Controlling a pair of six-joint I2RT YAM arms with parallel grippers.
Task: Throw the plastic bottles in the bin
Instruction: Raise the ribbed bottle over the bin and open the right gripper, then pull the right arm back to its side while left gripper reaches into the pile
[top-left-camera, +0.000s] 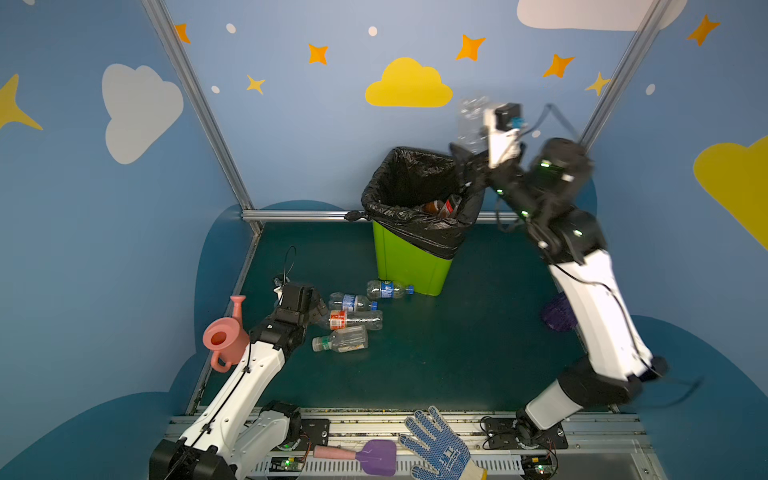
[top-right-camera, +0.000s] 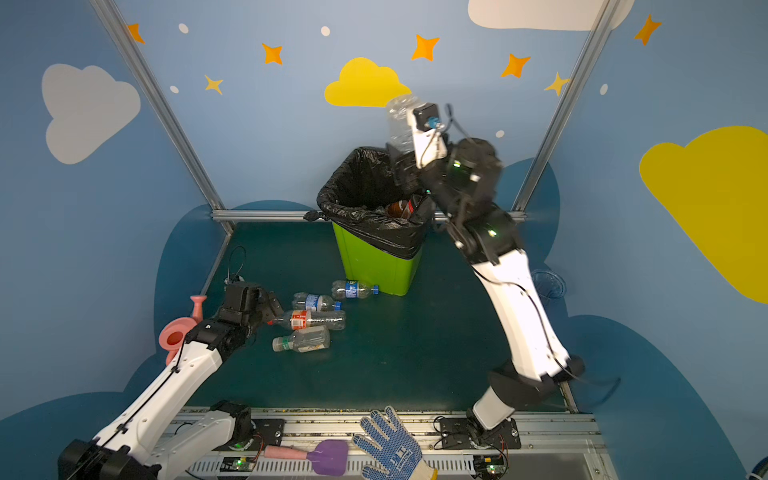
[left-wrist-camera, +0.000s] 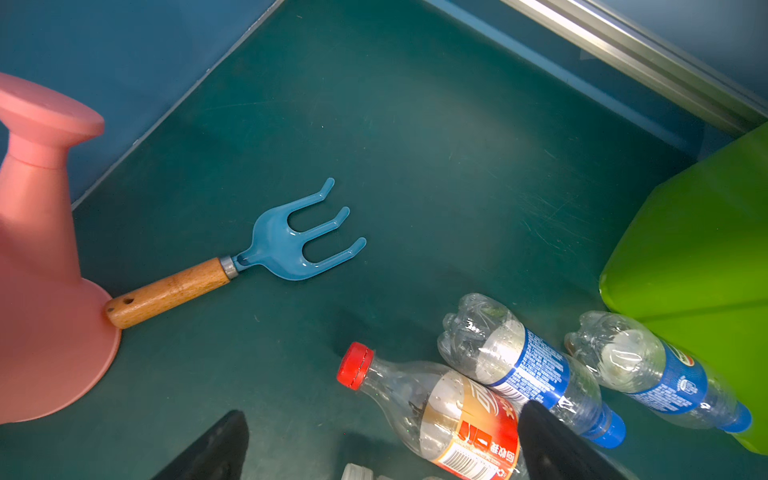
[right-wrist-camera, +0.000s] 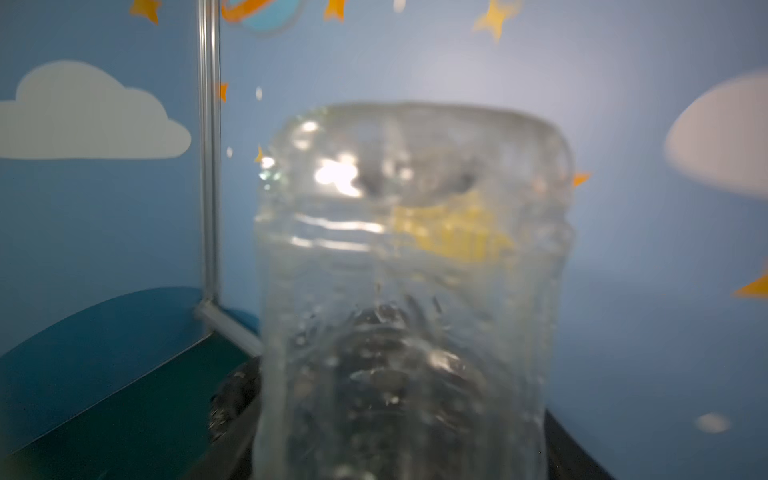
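A clear plastic bottle (top-left-camera: 471, 118) (right-wrist-camera: 407, 249) stands blurred between the wide-apart fingers of my right gripper (top-left-camera: 469, 153) (right-wrist-camera: 403, 415), raised over the right rim of the lime-green bin (top-left-camera: 409, 262) (top-right-camera: 374, 266). The bin's black bag holds a brown bottle (top-left-camera: 434, 205). On the floor lie several bottles: two blue-labelled (top-left-camera: 388, 289) (top-left-camera: 351, 302), one red-labelled with a red cap (top-left-camera: 353, 320) (left-wrist-camera: 457, 415), and one green-capped (top-left-camera: 340, 338). My left gripper (top-left-camera: 320, 308) (left-wrist-camera: 382, 411) is open just above the red-labelled bottle's neck end.
A pink watering can (top-left-camera: 224, 336) stands beside the left arm, with a blue hand rake (left-wrist-camera: 291, 245) lying against it. A purple ribbed vase (top-left-camera: 559, 313) sits behind the right arm. A dotted glove (top-left-camera: 436, 444) and a purple spade (top-left-camera: 374, 457) lie on the front rail.
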